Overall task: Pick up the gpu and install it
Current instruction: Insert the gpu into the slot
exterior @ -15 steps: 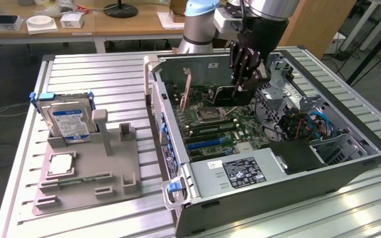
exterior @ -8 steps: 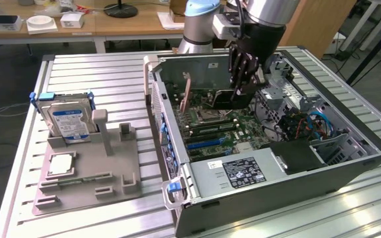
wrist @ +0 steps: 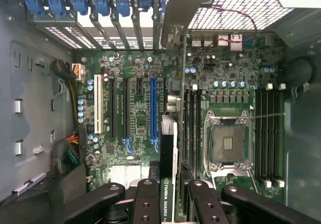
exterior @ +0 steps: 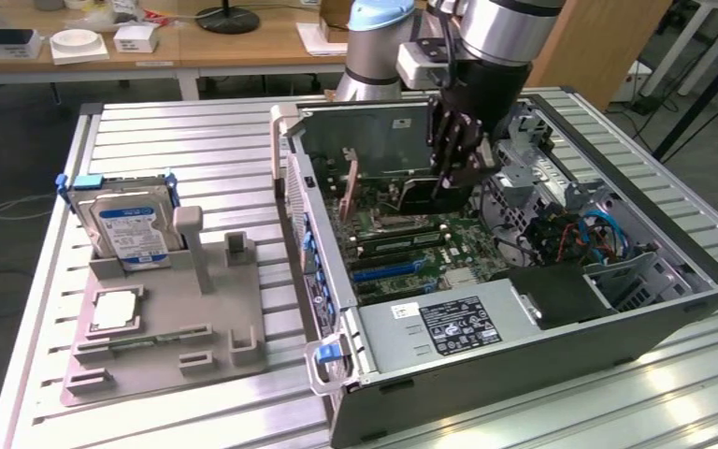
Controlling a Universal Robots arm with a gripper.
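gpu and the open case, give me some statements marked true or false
1. The gripper holds the gpu over the open computer case. True.
2. The gpu sits in the blue slot. False: that slot is empty, and the card is in the gripper's grasp.
3. The hard drive stands in the grey holder at the exterior view's left. True.
4. A cooler covers the CPU socket. False: the socket is bare.

gpu (wrist: 168, 153): thin black card, nvidia quadro label along edge, pale metal bracket at one end. clamped edge-on in pincer (wrist: 169, 196), hanging over motherboard (wrist: 225, 98) inside open pc case (exterior: 522, 374).
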